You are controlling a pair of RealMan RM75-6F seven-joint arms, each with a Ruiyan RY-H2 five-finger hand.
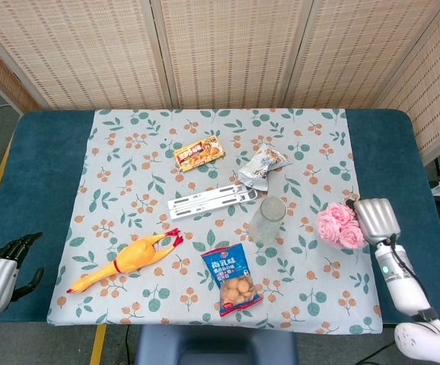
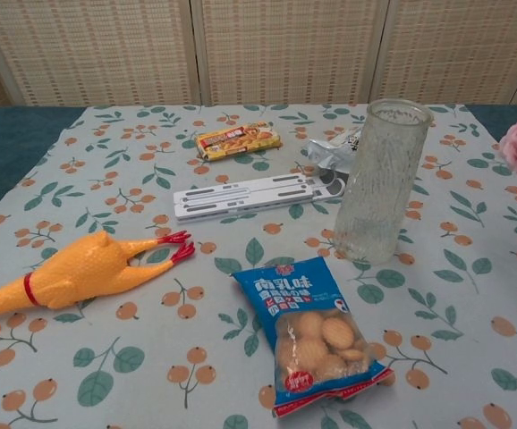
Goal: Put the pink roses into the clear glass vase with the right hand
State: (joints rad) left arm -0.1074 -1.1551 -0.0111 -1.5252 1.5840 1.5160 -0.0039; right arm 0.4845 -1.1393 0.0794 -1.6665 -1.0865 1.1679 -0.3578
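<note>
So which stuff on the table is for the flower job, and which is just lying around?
For the job:
pink roses, held by the right hand
clear glass vase

Just lying around:
rubber chicken
cookie bag
orange snack pack
silver wrapper
white stand

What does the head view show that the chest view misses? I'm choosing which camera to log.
Only the head view shows the right robot hand and the left robot hand. Only the chest view shows the glass vase side-on, upright. Both show the pink roses, rubber chicken and cookie bag.
</note>
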